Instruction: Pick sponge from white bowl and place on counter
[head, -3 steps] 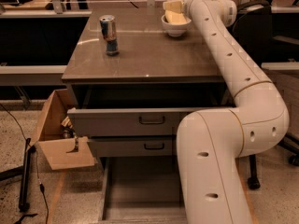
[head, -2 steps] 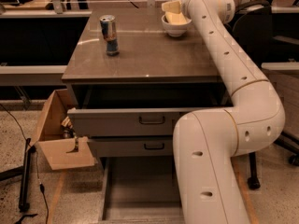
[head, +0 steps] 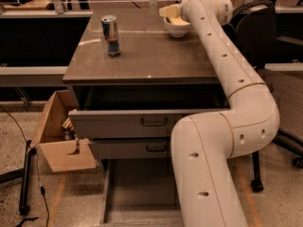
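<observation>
- sponge (head: 177, 19) support, the counter (head: 151, 63): sitting over pulled-out drawers (head: 123, 122).
- arm (head: 236, 79): reaching along the right edge toward the far right corner.
- can (head: 111, 34): standing by the left edge, toward the near left corner.
- white bowl (head: 176, 30): resting near the far right corner, holding the sponge.
- gripper (head: 167, 10): hanging over the white bowl's left rim, above the sponge; grip impossible to tell.

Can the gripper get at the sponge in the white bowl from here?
Probably yes: the gripper hangs right over the white bowl, close to the sponge, and the can stands well aside on the counter, out of the way.
</observation>
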### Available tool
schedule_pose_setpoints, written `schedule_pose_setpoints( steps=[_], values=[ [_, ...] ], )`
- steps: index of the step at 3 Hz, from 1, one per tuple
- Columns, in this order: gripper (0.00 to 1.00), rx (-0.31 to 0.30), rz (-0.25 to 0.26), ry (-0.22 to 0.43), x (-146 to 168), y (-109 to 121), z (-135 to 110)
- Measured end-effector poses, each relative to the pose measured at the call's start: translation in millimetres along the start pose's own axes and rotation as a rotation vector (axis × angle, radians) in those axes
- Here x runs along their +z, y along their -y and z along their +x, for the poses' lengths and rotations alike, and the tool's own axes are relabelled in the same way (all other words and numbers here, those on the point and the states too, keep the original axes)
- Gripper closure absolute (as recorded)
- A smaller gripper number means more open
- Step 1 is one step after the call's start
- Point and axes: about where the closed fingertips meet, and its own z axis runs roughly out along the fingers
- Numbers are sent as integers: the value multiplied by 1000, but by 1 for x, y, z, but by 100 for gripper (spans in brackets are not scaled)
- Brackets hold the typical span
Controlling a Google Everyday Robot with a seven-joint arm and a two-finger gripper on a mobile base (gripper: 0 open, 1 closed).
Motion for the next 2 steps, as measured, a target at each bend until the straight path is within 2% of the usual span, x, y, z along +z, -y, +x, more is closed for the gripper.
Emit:
schedule_pose_setpoints(
  steps=[2],
  values=[
    [0,1,-34,17,13,-21,5]
  ],
)
